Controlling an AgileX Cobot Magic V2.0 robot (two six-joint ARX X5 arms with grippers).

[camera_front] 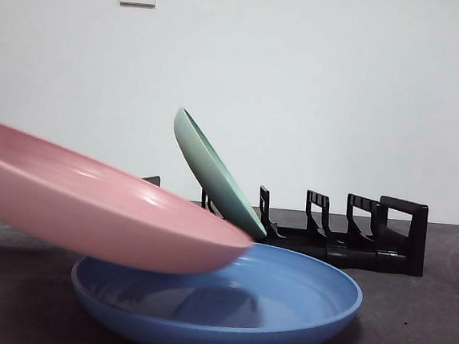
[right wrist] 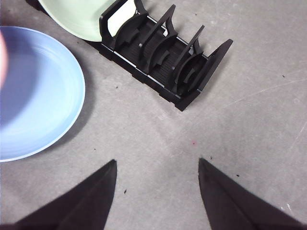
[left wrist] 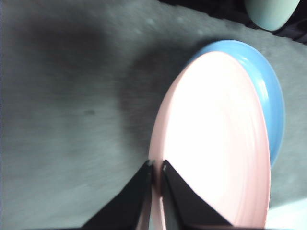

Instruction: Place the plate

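— Pink melamine, by the look of it: the pink plate point(camera_front: 90, 208) hangs tilted in the air above the blue plate point(camera_front: 225, 308), clear of it in the front view. Who has it?

— The left gripper point(left wrist: 156, 168). Its jaws are pinching the plate's near rim, one above and one below. The right gripper point(right wrist: 157, 165) waits over bare table point(right wrist: 249, 120) with its jaws spread, holding nothing.

— And where should the plate go?

— Onto the blue plate, I'd judge. The green plate point(camera_front: 213, 175) already leans in a middle slot of the black dish rack, and the slots beside it stand free.

— So how to do it well?

— The grip sits on one edge only, so the far side of the plate will want to sag. I would lift it well clear of the blue plate before swinging it over, then turn the wrist until the plate lies level over the blue one.

— And then?

— Lower the plate onto the blue one until that takes the weight, and only then release.

— Main risk?

— Clipping the green plate, or letting go before the plate is seated.
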